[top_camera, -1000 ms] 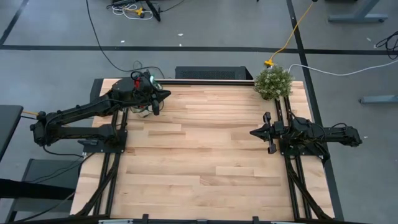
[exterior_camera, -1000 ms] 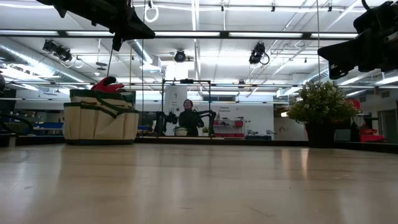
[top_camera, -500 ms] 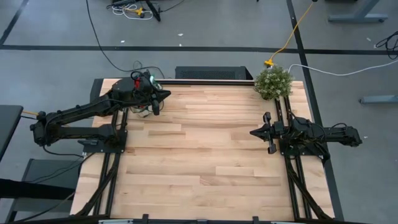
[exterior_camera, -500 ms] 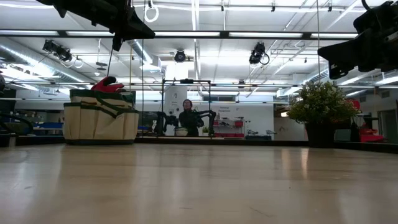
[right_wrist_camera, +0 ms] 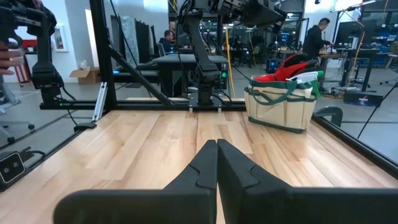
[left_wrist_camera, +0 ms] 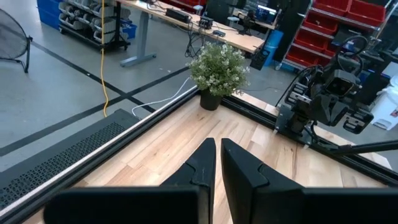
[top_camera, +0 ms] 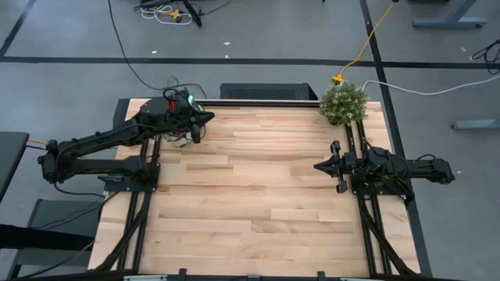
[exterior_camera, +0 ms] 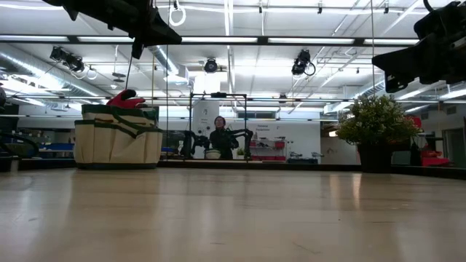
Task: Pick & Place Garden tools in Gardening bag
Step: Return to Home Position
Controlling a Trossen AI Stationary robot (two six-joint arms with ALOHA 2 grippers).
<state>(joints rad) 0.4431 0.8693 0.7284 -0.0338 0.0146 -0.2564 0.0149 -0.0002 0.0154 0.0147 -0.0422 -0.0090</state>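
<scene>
Seen from above, the left gripper (top_camera: 205,119) hangs over the tabletop's (top_camera: 258,203) 11 o'clock corner. Its fingers (left_wrist_camera: 202,163) stand almost together, only a thin slit between them, gripping nothing. The right gripper (right_wrist_camera: 216,144) sits at the 3 o'clock edge, fingers pressed closed with nothing in them. The gardening bag (exterior_camera: 116,138) stands upright at 11 o'clock, directly beneath the left arm, which hides nearly all of it from above. A red glove (exterior_camera: 125,98) pokes out of its top, beside a pale green and white item (right_wrist_camera: 309,78) too small to identify. The bag's other contents cannot be seen. A potted bushy plant (top_camera: 343,103) stands at 1 o'clock. A person (exterior_camera: 218,135) is in the room beyond.
</scene>
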